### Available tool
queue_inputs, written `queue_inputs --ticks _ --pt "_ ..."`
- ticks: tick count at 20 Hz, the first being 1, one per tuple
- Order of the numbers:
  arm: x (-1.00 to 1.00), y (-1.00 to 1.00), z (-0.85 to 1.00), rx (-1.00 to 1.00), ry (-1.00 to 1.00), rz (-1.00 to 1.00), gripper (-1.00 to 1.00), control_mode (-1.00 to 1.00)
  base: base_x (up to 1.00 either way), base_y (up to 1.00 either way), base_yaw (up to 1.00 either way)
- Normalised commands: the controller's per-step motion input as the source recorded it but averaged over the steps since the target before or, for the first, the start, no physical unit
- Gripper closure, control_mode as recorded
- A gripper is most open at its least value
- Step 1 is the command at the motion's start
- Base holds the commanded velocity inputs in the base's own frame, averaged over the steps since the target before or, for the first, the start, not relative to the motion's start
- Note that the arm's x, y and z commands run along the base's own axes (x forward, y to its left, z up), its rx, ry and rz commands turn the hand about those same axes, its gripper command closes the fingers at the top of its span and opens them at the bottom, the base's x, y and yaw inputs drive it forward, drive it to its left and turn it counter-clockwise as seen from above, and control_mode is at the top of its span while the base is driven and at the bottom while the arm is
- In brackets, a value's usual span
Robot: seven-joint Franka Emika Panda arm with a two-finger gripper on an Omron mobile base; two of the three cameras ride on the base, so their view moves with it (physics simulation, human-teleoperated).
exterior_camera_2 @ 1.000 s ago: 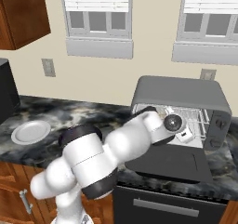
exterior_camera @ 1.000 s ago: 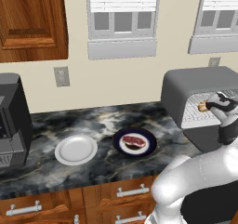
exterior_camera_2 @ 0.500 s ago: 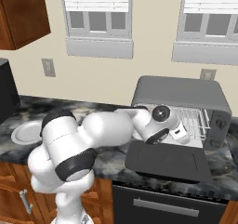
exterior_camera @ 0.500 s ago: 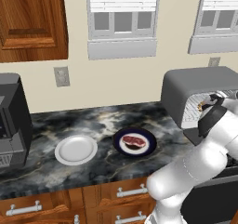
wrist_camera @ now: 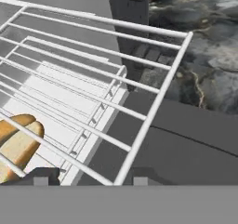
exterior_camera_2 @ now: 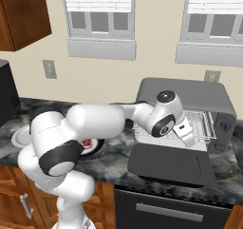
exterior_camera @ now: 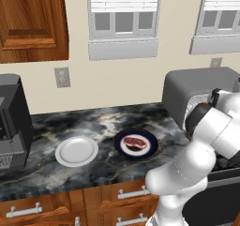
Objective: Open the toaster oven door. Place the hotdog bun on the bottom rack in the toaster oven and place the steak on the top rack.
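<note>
The arm has swung back and up from the oven mouth since a second ago, its big white link now crossing in front of the toaster oven (exterior_camera_2: 190, 100). The toaster oven door (exterior_camera_2: 171, 162) lies dropped flat over the desk's (exterior_camera: 93, 126) front edge at the right end. Inside, the top rack (wrist_camera: 93, 65) stands above the bottom rack (wrist_camera: 74, 97), and the hotdog bun (wrist_camera: 16, 141) lies on the lower one, beneath the upper wires. The steak (exterior_camera: 135, 142) waits on its dark plate (exterior_camera: 147, 137) mid-desk, beside a white plate (exterior_camera: 76, 151). The tool (wrist_camera: 88, 179) hangs before the rack's front edge with its tips apart, pinching nothing. The steak looks limp and slick, so I'd pinch across its narrow width. There's open desk around the plate, but little headroom above the top rack.
</note>
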Motion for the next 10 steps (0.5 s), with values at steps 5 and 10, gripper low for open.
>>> queue_inputs --ticks 5,10 --pt "-0.36 0.04 -0.98 0.15 0.43 0.05 1.0 -1.0 0.0 0.0 0.0" --pt "-0.45 0.04 -1.0 0.17 0.4 0.05 1.0 -1.0 0.0 0.0 0.0"
